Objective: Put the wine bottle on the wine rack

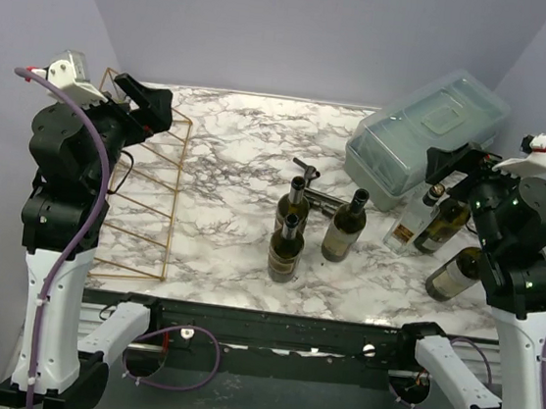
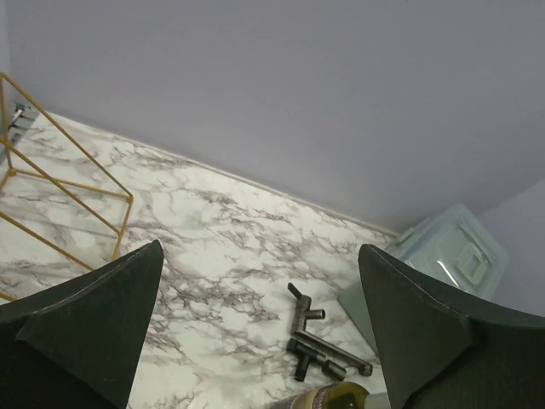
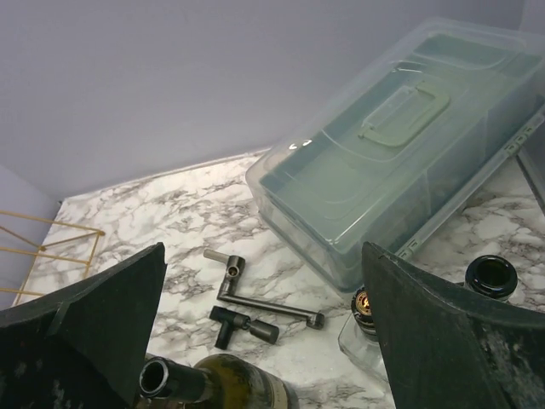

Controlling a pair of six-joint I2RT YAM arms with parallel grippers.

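Note:
The gold wire wine rack [image 1: 140, 199] stands at the left of the marble table, and shows in the left wrist view [image 2: 68, 183] and the right wrist view [image 3: 51, 239]. Three dark wine bottles stand upright mid-table: one behind [image 1: 293, 202], one in front [image 1: 285, 250], one to the right [image 1: 345, 228]. Another dark bottle [image 1: 443, 224] stands at the right and one [image 1: 455, 273] stands in front of it. My left gripper [image 1: 151, 102] hovers open and empty above the rack's far end [image 2: 260, 247]. My right gripper [image 1: 456, 158] is open and empty above the right-hand bottles [image 3: 264, 247].
A translucent grey lidded box [image 1: 428, 138] sits at the back right [image 3: 400, 145]. A clear glass bottle [image 1: 409, 225] stands by the right-hand dark bottle. A dark metal tool [image 1: 315, 185] lies behind the middle bottles [image 2: 311, 332] [image 3: 255, 298].

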